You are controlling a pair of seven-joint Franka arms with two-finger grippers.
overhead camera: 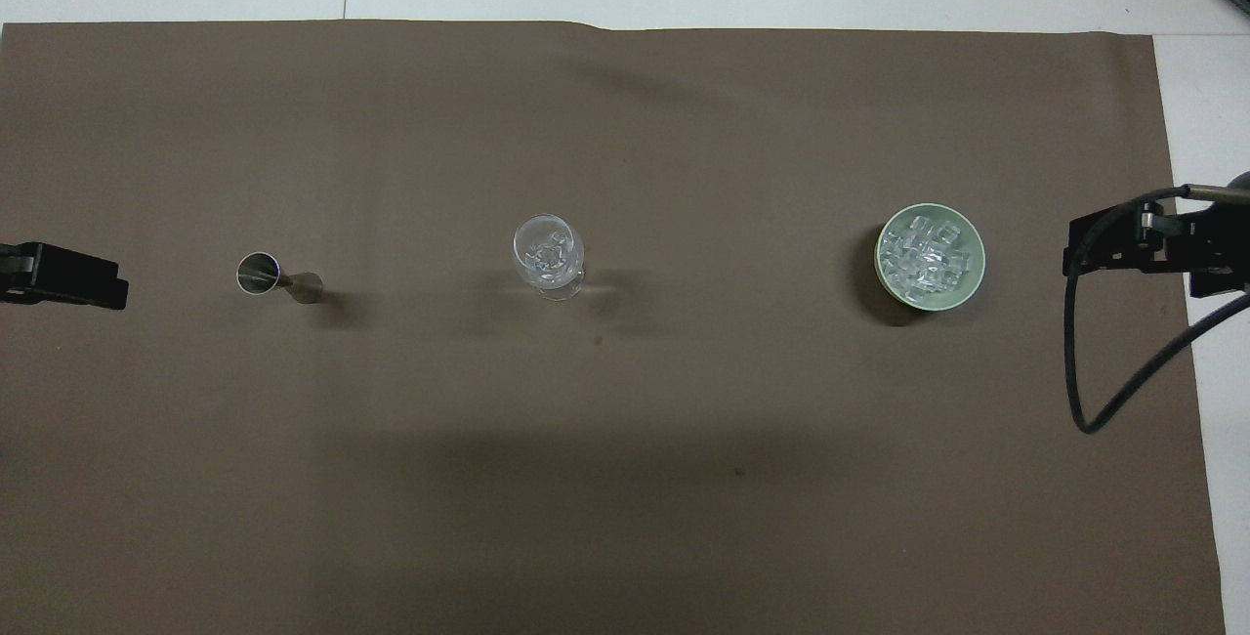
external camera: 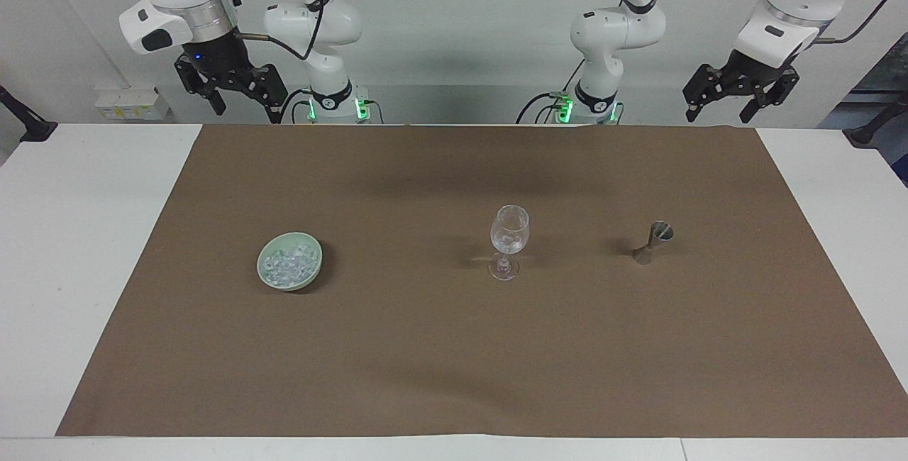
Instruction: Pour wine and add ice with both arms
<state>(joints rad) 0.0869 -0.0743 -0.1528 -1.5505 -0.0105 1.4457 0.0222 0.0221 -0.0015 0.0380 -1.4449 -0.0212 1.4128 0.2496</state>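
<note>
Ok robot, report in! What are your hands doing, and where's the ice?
Left gripper and right gripper raised over opposite sides of the table, jaws open, empty. Ice heaped in green bowl; some in wine glass. Nothing in the way.

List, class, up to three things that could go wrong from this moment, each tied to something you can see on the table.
1. The wine glass stands tall on a thin stem; a sideways nudge from the open right gripper or open left gripper could tip it.
2. The ice is heaped loosely in the green bowl; chunks could slip or scatter.
3. The narrow-waisted metal jigger looks easy to topple.
</note>
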